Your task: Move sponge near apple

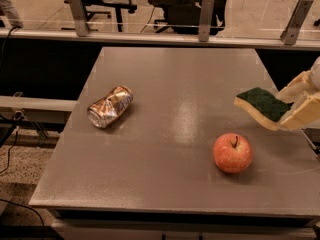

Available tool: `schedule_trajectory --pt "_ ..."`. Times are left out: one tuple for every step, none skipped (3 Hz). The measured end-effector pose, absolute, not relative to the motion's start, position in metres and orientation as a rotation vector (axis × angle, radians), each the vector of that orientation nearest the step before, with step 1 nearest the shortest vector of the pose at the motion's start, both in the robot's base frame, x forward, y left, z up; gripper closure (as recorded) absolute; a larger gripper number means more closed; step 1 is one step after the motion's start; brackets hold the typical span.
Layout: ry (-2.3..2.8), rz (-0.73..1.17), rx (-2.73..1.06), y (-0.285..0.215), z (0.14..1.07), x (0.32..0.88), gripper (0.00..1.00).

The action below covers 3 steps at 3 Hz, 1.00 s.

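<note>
Your sponge (261,105) is a small rectangular block with a dark green scouring face over pale yellow foam. The green face is turned up and toward the camera, and the yellow shows along the near edge. It sits tilted, the free end higher and the held end dipping to the right. You'll find it just above and to the right of the apple (233,153), close by but not touching it, and it looks lifted clear of the table (175,79).

Your gripper (295,108) is to the right of the apple, at the frame's right edge. Its cream fingers (306,115) are pinching the sponge's right end, one above it and one below.

The apple is round and red-orange with yellowish speckles and a short dark stem, and it stands upright on the table.

Well to the left of the apple and a little farther back lies a crushed metallic can (110,106) on its side. Its print is too crumpled to read, and you can't tell whether anything is inside.
</note>
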<state>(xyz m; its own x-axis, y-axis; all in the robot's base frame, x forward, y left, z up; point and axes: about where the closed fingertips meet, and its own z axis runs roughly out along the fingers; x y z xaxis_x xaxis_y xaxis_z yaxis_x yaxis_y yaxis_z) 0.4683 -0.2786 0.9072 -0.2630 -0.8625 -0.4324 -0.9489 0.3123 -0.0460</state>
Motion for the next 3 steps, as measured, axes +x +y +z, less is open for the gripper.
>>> schedule_trajectory --pt "2.191 0.326 -1.67 -0.278 0.897 0.45 1.0" --pt "2.19 0.344 -1.69 -0.279 0.886 0.437 1.0" --pt "2.193 0.342 -1.691 -0.278 0.874 0.427 0.8"
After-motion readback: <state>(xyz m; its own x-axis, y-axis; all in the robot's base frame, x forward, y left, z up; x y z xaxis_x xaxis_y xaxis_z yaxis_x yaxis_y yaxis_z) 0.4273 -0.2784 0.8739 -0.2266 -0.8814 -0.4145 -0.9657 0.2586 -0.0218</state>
